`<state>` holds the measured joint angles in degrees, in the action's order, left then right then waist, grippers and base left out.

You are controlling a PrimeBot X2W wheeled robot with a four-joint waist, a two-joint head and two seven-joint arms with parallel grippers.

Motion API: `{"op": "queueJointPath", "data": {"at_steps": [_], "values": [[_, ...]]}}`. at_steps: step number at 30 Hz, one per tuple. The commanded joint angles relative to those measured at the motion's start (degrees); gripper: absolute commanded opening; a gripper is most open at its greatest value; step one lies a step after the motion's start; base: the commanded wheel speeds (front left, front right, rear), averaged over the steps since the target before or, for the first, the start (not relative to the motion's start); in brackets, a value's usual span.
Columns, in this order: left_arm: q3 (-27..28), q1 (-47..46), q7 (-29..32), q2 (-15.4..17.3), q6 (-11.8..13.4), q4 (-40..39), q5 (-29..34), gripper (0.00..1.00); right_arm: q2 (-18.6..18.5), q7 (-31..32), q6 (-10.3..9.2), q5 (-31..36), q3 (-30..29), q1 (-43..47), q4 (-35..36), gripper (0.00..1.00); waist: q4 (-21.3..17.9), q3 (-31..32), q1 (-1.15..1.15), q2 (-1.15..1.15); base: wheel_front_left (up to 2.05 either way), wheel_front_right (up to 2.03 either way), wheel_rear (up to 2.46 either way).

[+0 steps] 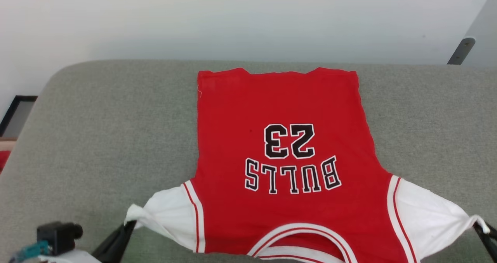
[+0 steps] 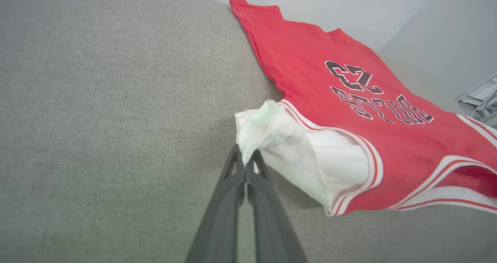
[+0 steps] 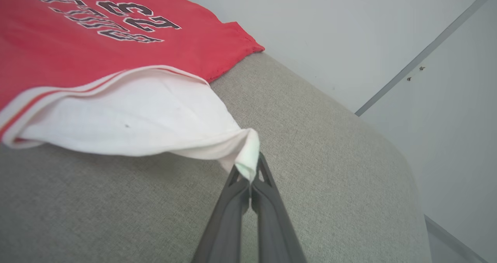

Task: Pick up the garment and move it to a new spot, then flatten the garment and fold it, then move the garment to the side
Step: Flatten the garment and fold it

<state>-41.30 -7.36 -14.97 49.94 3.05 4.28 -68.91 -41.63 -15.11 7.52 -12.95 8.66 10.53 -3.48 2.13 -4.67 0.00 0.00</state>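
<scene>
I'm seeing the red Bulls 23 T-shirt [image 1: 287,111] spreading print-up over the grey cushion [image 1: 116,131], left gripper [image 2: 245,160] and right gripper [image 3: 249,174] each pinching a white sleeve tip

One garment [image 1: 279,111], two pincers, one grey cushion [image 1: 97,119].
One white sleeve [image 2: 310,158] at left pincer [image 2: 245,160], one at right pincer [image 3: 250,172].

A bench [image 1: 116,139] covered in grey woven fabric, with rounded corners, spans the scene. Behind its far edge rises a plain white wall [image 1: 233,18]. At the left edge, beyond the bench, stands a black-framed panel [image 1: 15,108], with a red patch [image 1: 3,158] just nearer. At the far right, a grey metal bracket [image 1: 461,50] leans against a pale panel [image 1: 485,26], whose seam carries two small dark screws [image 3: 414,73].
</scene>
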Motion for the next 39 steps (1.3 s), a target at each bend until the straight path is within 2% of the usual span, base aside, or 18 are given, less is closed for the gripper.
{"op": "queueJointPath", "data": {"at_steps": [1, 8, 10, 12, 13, 16, 18, 19, 20, 29, 33, 39], "values": [[0.9, 1.1, -0.2, -0.5, 0.1, -0.2, 0.6, 0.0, 0.4, 0.2, -0.06, -0.1, -0.7, 0.5, -0.4, 0.0, 0.0, -0.2, 0.0, 0.0, 0.0, 0.0, 0.0], [1.7, 4.4, -0.2, -2.9, 0.1, 0.8, 2.9, 0.0, 1.6, 2.3, -0.06, -2.3, 1.9, 0.3, -1.9, 0.0, 0.2, -0.9, 0.0, 0.0, 0.0, 0.0, 0.0], [1.7, 4.0, -0.2, -3.7, 0.1, 1.4, 3.3, 0.0, 1.7, 3.6, -0.06, -2.6, 3.2, -0.8, -2.0, 0.12, 0.1, -1.0, 0.0, 0.0, 0.0, 0.0, 0.0], [1.5, 3.5, -0.2, -4.3, -0.1, 2.0, 3.6, 0.0, 1.9, 5.2, -0.06, -3.6, 4.6, -1.7, -2.3, 0.17, 0.1, -1.2, 0.0, 0.0, 0.0, 0.0, 0.0], [1.3, 3.2, -0.2, -4.5, 0.0, 2.3, 3.7, 0.0, 1.9, 5.9, -0.06, -4.1, 5.4, -2.1, -2.4, 0.25, 0.0, -1.3, 0.0, 0.0, 0.0, 0.0, 0.0], [0.8, 2.4, 0.1, -5.5, 0.2, 3.1, 4.2, 0.0, 2.2, 8.7, -0.06, -6.3, 7.6, -3.8, -2.9, 0.4, 0.0, -1.7, 0.0, 0.0, 0.0, 0.0, 0.0], [0.6, 2.0, 0.2, -5.9, 0.2, 3.4, 4.5, 0.0, 1.9, 10.3, -0.06, -7.6, 8.7, -4.9, -3.0, 0.55, -0.1, -1.9, 0.0, 0.0, 0.0, 0.0, 0.0], [0.5, 1.7, 0.3, -6.1, 0.3, 3.6, 4.5, 0.0, 1.9, 11.5, -0.06, -8.7, 9.2, -5.2, -3.4, 0.83, -0.2, -2.0, 0.0, 0.0, 0.0, 0.0, 0.0], [0.4, 1.5, 0.4, -6.4, 0.3, 3.7, 4.5, 0.0, 1.6, 12.7, -0.06, -9.5, 9.9, -5.3, -3.4, 1.0, -0.2, -2.0, 0.0, 0.0, 0.0, 0.0, 0.0], [-0.2, 1.8, 0.5, -7.2, 0.1, 4.4, 4.4, 0.0, -0.9, 22.5, -0.06, -17.7, 9.7, -3.9, 1.7, 1.0, -1.0, -1.4, 0.0, 0.0, 0.0, 0.0, 0.0], [-0.4, 1.8, 0.7, -7.4, 0.2, 4.4, 4.4, 0.0, -1.3, 25.7, -0.06, -21.1, 5.8, -2.3, 6.0, 1.0, -0.9, -1.0, 0.0, 0.0, 0.0, 0.0, 0.0], [-0.8, 0.1, 1.1, -8.1, -0.1, 3.8, 5.0, 0.0, 1.5, 31.9, -0.06, -22.7, -1.7, -5.9, 11.9, 1.0, 0.6, -2.2, 0.0, 0.0, 0.0, 0.0, 0.0]]}}
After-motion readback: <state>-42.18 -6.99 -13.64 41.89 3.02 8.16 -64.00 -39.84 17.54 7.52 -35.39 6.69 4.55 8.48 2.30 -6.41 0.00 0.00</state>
